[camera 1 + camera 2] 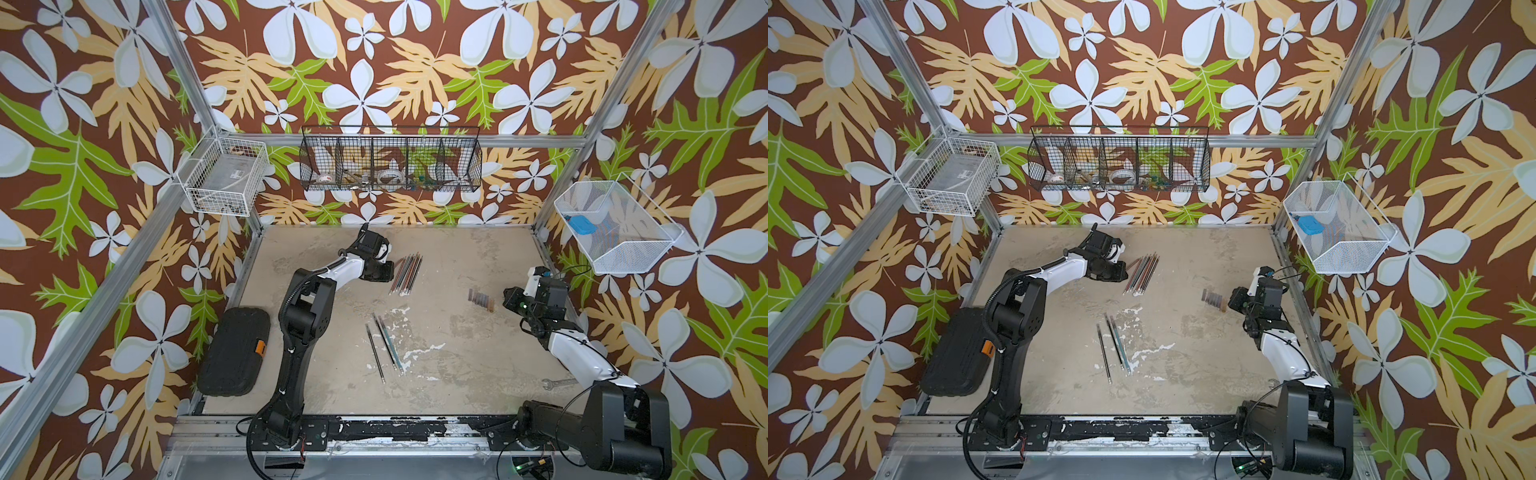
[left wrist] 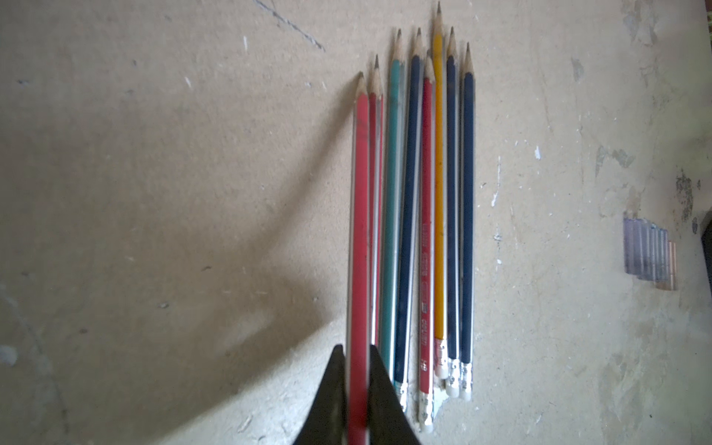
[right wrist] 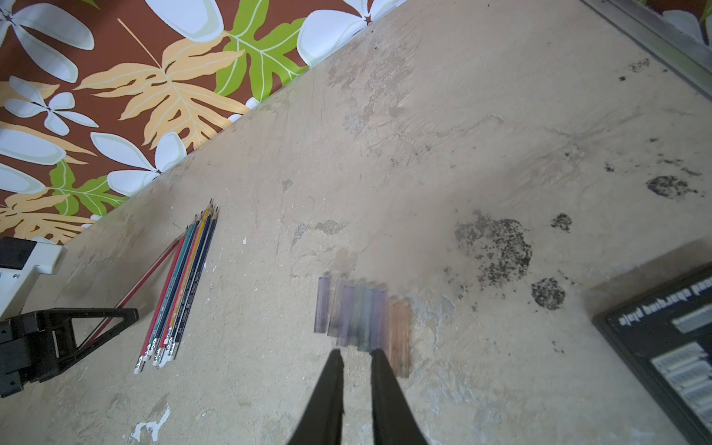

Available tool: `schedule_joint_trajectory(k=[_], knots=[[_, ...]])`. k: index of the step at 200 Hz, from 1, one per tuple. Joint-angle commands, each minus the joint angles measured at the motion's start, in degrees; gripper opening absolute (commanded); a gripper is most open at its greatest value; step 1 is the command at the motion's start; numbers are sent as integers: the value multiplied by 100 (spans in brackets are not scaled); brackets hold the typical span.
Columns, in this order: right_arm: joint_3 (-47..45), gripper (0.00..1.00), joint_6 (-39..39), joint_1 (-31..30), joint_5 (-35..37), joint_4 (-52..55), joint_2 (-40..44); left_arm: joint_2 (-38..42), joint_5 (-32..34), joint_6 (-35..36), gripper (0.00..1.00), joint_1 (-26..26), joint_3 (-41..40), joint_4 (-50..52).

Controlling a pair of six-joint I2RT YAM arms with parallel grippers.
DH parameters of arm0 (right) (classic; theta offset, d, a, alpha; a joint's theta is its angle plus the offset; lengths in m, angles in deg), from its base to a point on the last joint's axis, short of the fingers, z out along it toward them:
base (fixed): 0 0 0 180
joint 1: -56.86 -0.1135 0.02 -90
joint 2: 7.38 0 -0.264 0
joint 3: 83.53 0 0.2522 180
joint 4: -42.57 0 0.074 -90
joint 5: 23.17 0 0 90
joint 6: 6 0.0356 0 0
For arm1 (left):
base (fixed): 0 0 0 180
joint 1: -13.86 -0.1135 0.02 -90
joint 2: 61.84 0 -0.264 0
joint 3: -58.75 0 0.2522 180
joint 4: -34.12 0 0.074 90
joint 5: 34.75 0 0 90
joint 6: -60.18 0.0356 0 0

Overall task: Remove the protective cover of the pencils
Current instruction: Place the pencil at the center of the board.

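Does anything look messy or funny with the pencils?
Yes. One red pencil sticks out sideways from the neat bunch of pencils because the left gripper is pinching it. Three loose pencils also lie apart in the middle of the table.

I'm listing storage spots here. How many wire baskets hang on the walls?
3. A white wire basket hangs at the left rear corner, a black divided basket on the back wall, and a white mesh basket on the right wall. None seems hidden.
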Motion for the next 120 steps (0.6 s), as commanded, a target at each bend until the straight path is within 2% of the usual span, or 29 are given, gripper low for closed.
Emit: schedule_joint_trajectory(k=[1, 34, 95, 120], knots=[[-10, 17, 11, -3, -71, -101, -16, -65, -41, -5, 19, -6, 76, 61], [-26, 17, 44, 2, -137, -144, -53, -45, -83, -23, 25, -6, 86, 65], [-27, 17, 36, 2, -216, -164, -88, 76, -149, -61, 23, -6, 70, 48], [-67, 17, -13, 2, -502, -294, -83, 414, -443, -191, 22, 14, -133, -228]])
